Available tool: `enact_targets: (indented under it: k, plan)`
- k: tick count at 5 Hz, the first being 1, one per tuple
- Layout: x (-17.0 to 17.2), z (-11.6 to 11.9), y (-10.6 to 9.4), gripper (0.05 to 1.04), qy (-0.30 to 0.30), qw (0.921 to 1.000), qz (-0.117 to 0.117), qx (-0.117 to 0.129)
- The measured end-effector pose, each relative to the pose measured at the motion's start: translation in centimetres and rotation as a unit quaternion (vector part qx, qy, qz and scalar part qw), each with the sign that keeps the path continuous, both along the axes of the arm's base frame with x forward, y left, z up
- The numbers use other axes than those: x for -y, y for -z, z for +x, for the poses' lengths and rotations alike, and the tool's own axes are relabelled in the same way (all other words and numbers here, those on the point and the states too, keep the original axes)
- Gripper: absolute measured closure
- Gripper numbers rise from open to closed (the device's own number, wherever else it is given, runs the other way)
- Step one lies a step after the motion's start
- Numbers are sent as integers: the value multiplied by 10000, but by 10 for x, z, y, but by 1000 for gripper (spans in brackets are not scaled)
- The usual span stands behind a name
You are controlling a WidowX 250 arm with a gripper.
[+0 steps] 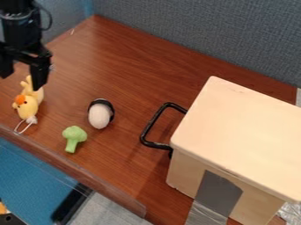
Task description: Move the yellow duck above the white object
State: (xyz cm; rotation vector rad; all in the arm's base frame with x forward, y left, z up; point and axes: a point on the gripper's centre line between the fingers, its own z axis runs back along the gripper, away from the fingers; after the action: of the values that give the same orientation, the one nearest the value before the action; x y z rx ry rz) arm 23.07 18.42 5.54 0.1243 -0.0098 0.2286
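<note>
On the wood-grained table [135,70], the yellow duck [28,104] is lying toward the near edge [59,160] from the finger-spread gripper [22,82], its length pointing likewise.

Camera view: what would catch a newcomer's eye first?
Probably the big pale box with a black handle, at the view's right. Next, the yellow toy duck at the left, just below the black claw, and the green toy broccoli near the front edge of the table.
</note>
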Motion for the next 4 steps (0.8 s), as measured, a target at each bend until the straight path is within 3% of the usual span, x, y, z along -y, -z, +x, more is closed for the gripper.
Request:
enact_targets:
  k: [1, 2, 4]
  plan:
    - [-13, 0, 21, 82, -323, 9992, 208, -63]
    - [-19, 10, 37, 82, -574, 9980, 272, -40]
    - [-9, 22, 58, 135, -696, 9975, 18, 94]
